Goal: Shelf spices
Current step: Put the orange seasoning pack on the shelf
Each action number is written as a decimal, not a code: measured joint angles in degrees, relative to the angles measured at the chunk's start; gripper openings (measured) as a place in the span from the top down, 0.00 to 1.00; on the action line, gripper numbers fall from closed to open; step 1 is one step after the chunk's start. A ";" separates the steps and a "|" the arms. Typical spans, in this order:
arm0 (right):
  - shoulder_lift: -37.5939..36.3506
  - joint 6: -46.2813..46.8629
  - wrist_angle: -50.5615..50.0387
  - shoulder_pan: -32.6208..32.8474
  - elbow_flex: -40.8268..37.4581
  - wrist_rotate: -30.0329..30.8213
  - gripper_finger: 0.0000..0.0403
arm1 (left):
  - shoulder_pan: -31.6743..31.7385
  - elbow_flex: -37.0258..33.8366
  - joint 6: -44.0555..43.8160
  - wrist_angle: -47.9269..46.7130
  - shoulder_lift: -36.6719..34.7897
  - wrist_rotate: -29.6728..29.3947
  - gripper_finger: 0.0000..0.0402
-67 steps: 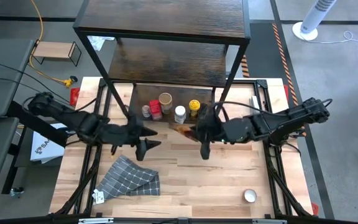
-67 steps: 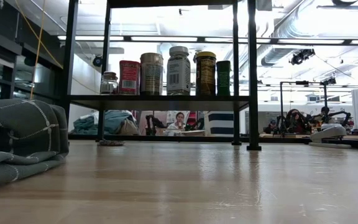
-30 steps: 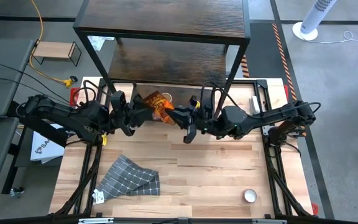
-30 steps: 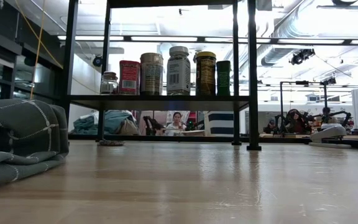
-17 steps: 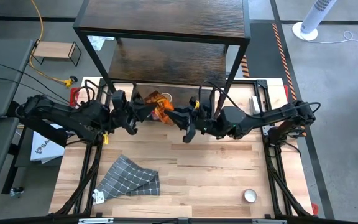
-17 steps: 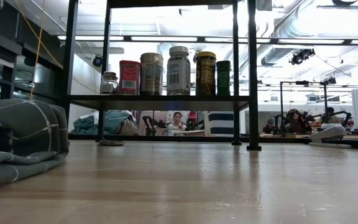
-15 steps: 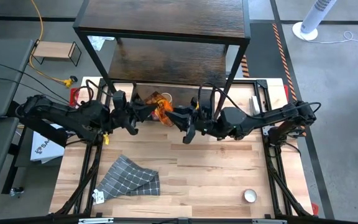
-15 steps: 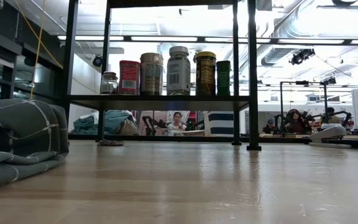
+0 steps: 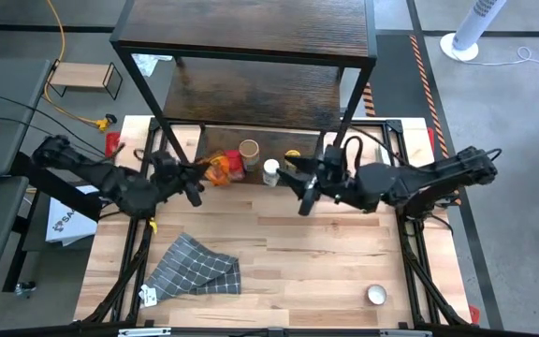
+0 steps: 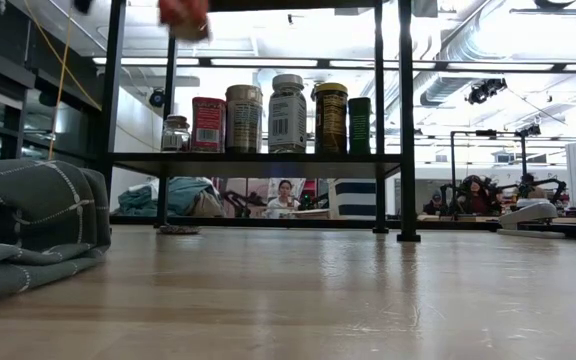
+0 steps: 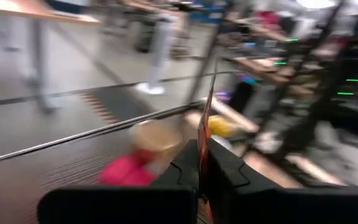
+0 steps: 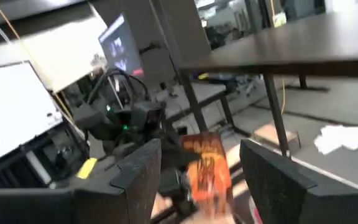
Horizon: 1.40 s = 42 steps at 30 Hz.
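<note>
The shelf [image 9: 251,89], dark brown boards on a thin black frame, is standing upright at the table's far edge. Five spices [image 10: 268,112] are standing upright in a row on its lowest board: a small clear jar, a red tin, a tan-lidded jar, a white-lidded bottle and a yellow-lidded jar, with a green container at the row's end. An orange packet [image 9: 217,168] is hanging in the air before the shelf, pinched on edge.

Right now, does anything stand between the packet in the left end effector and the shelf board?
No. The left end effector holds the orange packet close beside the red tin and the tan-lidded jar standing on the shelf's lowest board. Both stand to the right of the packet, out of its way.
</note>
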 joint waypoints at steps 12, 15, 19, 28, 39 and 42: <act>0.36 6.72 -12.08 1.60 -0.04 1.66 0.46 | -3.95 -0.02 -30.34 -30.82 4.27 -11.34 1.00; 0.10 7.68 -13.52 1.81 -0.03 1.70 0.46 | -3.02 -0.02 -31.34 -34.19 4.48 -9.73 1.00; 0.10 8.19 -20.60 2.37 -0.02 2.31 0.46 | -1.69 -0.02 -31.38 -36.05 4.03 -9.43 1.00; 0.10 16.64 -38.36 2.54 -0.04 3.90 0.46 | 4.26 -0.02 -32.43 -36.04 3.87 -9.90 1.00; 0.10 17.76 -50.83 3.11 -0.04 3.64 0.46 | 11.44 0.02 -31.85 -35.94 5.11 -5.99 1.00; 0.03 19.83 -53.83 3.11 -0.04 3.58 0.46 | 12.39 0.02 -31.02 -35.89 6.75 -5.25 1.00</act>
